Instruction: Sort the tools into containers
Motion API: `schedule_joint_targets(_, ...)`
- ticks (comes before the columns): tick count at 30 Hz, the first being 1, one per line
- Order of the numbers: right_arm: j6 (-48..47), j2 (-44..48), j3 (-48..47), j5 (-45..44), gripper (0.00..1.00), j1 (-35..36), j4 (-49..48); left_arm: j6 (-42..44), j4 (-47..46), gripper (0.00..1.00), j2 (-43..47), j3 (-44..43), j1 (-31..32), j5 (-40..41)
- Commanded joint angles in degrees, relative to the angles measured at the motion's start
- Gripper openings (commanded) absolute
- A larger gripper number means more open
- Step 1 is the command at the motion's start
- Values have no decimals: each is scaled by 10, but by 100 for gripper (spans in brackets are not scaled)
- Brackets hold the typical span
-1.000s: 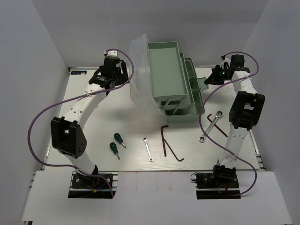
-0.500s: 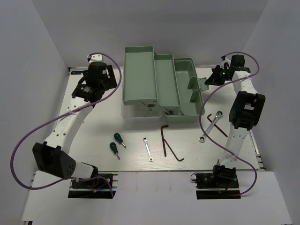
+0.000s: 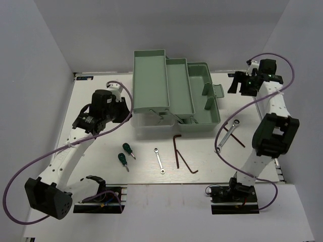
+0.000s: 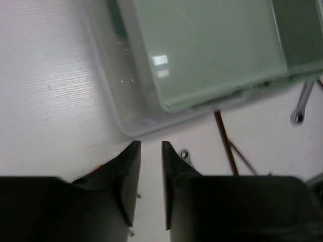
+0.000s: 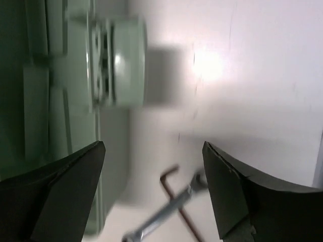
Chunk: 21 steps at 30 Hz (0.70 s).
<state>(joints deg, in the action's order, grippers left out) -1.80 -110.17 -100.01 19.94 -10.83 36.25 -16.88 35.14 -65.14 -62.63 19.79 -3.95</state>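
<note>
While the toolbox (image 3: pixel 151 80) stands open, tools (image 3: pixel 176 146) lie outside.

The toolbox (image 3: pixel 150 80) has swung open, its trays (image 3: pixel 177 83) stepped out leftward (the lid (image 3: pixel 144 125) now lies flat beneath them). The left gripper (image 4: pixel 150 146) has drawn back toward the near edge, jaws nearly together. The right gripper (image 5: pixel 154 148) has spread wide and backed off the handle (image 3: pixel 214 91).

The top camera looks down over the whole table (image 3: pixel 144 176), both wrist cameras close above the toolbox (image 4: pixel 202 50).
</note>
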Motion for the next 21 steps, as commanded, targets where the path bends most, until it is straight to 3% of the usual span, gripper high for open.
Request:
schedule_joint_targets(1,-75,106,92,-43,82,-8,57,12,21,40,36,13,9,-127)
schedule_joint_targets(3,-85,143,185,-50,44,-9,116,12,53,54,31,18,23,-141)
schedule_joint_targets(5,-81,213,247,-60,18,-7,109,12,85,58,31,26,40,-146)
schedule_joint_targets(7,-68,265,364,-84,14,1,69,12,85,60,42,43,52,-134)
schedule_joint_targets(9,-41,298,412,-94,22,5,59,5,77,61,48,66,69,-127)
schedule_joint_targets(11,-18,303,444,-97,41,7,53,-13,44,63,48,101,82,-127)
schedule_joint_targets(16,32,266,460,-86,49,19,44,-59,-16,65,34,165,148,-88)
schedule_joint_targets(18,49,257,467,-104,55,24,27,-72,-32,66,34,174,175,-57)
schedule_joint_targets(21,67,234,471,-114,56,29,-11,-95,-38,66,28,174,203,-15)
